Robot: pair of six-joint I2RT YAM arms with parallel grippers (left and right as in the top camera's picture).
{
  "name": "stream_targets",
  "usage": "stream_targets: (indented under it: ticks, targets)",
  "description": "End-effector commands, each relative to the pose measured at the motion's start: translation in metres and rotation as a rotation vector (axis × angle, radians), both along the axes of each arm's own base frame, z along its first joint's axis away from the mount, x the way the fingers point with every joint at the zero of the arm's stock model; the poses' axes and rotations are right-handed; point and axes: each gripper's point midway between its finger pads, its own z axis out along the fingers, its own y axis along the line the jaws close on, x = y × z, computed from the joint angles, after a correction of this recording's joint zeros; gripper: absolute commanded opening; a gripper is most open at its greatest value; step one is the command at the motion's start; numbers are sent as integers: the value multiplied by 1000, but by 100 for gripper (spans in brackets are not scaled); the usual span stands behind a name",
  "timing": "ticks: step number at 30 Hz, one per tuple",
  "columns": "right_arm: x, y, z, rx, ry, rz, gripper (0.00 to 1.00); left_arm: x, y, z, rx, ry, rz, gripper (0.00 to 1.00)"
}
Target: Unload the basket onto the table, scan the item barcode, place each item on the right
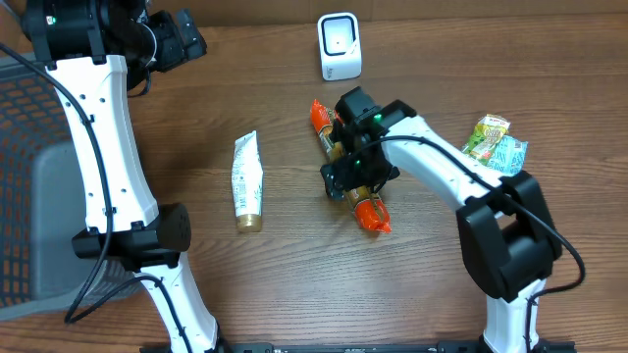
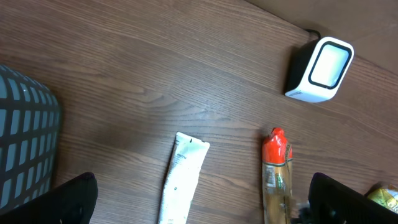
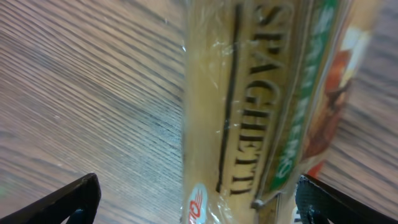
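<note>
A dark wood-grain table carries everything. A white scanner stands at its far edge, its window turned toward the arms so that a label can be shown to it. The spaghetti packet lies flat and diagonal near the middle of the table, short of the scanner, with one orange end pointing roughly toward it. The right gripper hangs directly over the packet's middle with its jaws spread wide, one finger on each long side. Bare wood shows between that finger and the wrapper, so nothing is grasped (the other finger sits close to the packet's edge, and contact there cannot be told). Straddling the narrow width looks like the sensible line for a pinch. The left gripper is spread and empty off toward the far left corner, clear of the work. A cream tube, green snack packs and a mesh basket sit apart from the packet, presumably for other turns.
</note>
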Motion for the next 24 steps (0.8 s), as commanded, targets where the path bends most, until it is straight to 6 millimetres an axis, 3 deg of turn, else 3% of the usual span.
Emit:
stream_targets:
  ticks: [1, 6, 12, 15, 17, 19, 22, 24]
  targets:
    - [-1, -4, -10, -8, 21, 2, 100, -5, -3, 11, 18, -27, -20, 100]
    - [9, -24, -18, -92, -23, -19, 100, -5, -3, 11, 18, -27, -20, 100]
    - [4, -43, -38, -185, -46, 6, 100, -5, -3, 11, 17, -27, -20, 99]
    - [3, -45, -43, -190, -46, 6, 95, -5, -3, 11, 18, -27, -20, 99]
    - [3, -45, -43, -188, -46, 6, 83, -5, -3, 11, 18, -27, -20, 100]
    - [3, -44, -42, -186, -48, 6, 66, -5, -3, 11, 18, -27, -20, 100]
    - [2, -42, -39, -175, -39, 7, 32, -5, -3, 11, 18, -27, -20, 100]
    - [1, -35, -33, -143, -22, 9, 18, -5, -3, 11, 18, -27, -20, 100]
